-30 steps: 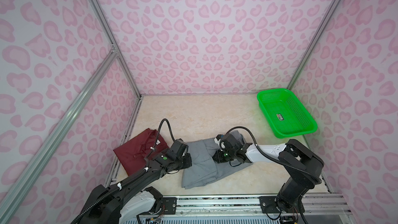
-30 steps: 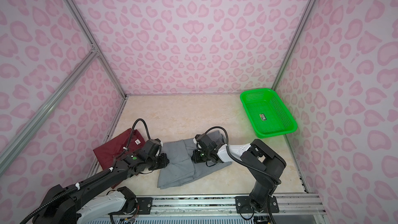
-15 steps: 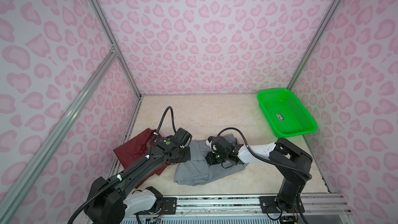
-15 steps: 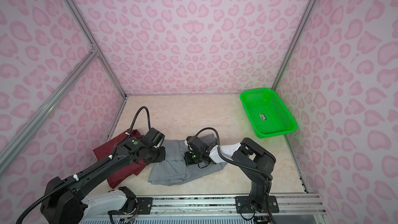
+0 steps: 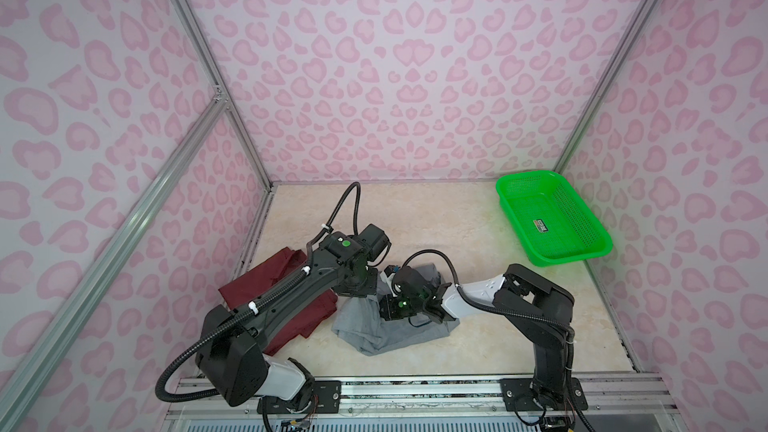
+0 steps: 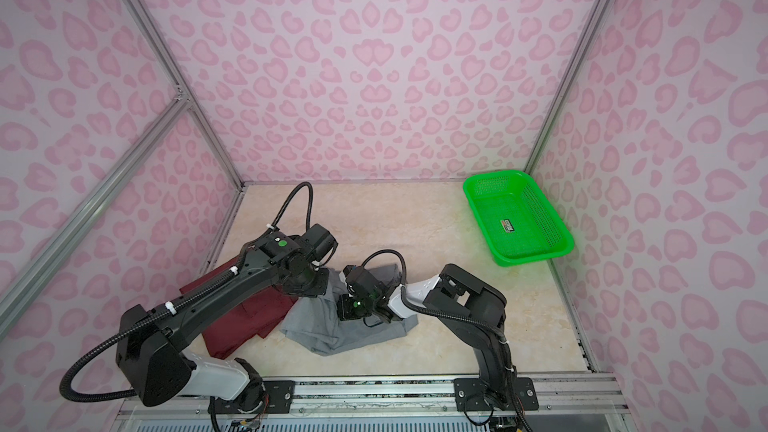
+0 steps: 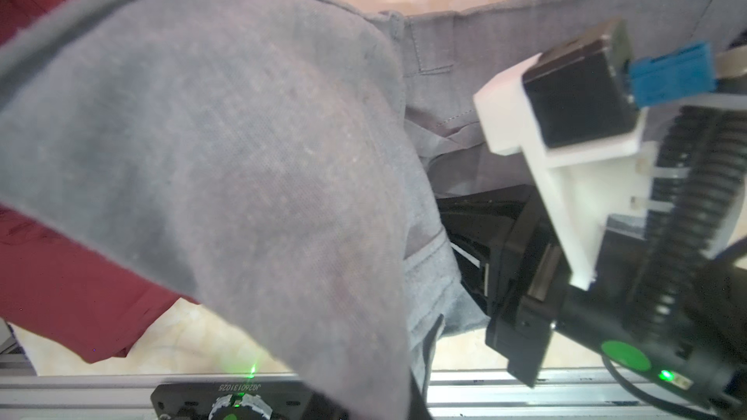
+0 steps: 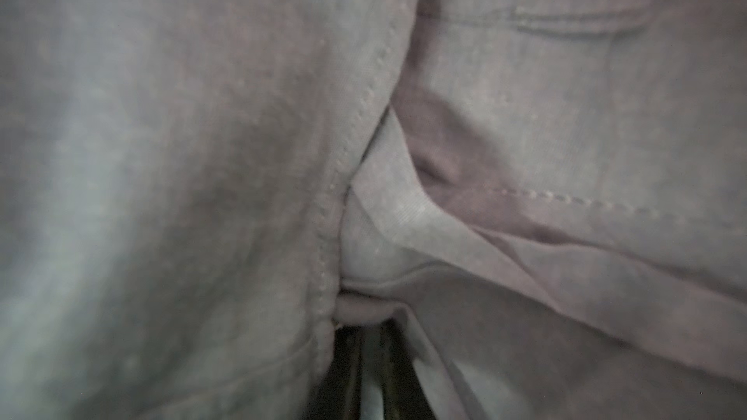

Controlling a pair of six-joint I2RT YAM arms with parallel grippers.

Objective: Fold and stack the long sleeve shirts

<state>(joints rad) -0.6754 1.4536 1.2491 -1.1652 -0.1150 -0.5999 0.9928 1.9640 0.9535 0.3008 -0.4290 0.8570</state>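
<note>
Grey shirt: near front edge of tabletop, about mid. It's bunched and wrinkled w/ no clean fold lines, so half-folded at best. Its left part is lifted off the tabletop.
Maroon shirt: front-left, by the left edge, partly under the L arm. It lies as a flat, layered slab and looks folded, but can't confirm. Collar and label not visible.
Gap betw. shirts: edges meet or nearly meet; can't tell which. Not stacked.
L gripper: at the grey shirt's left side, jaws hidden by cloth. In the L wrist view grey cloth hangs raised across the lens, so it reads as clamped on the grey shirt.
R gripper: just beside the L one, over the grey shirt's middle. The R wrist view shows dark fingers pinched on a grey fold, so it's clamped on the grey shirt.
Basket: back-right corner, well apart, no cloth in it.
Done (est.): maroon prob. folded and parked, grey only partly folded.
Step now (est.): two-pt grip on grey next to maroon, either a fold-over or the lift onto the maroon.
Left to do: neaten the grey fold, set it on the maroon, let go w/ both claws.
Progress (est.): past halfway, stack not made yet.
</note>
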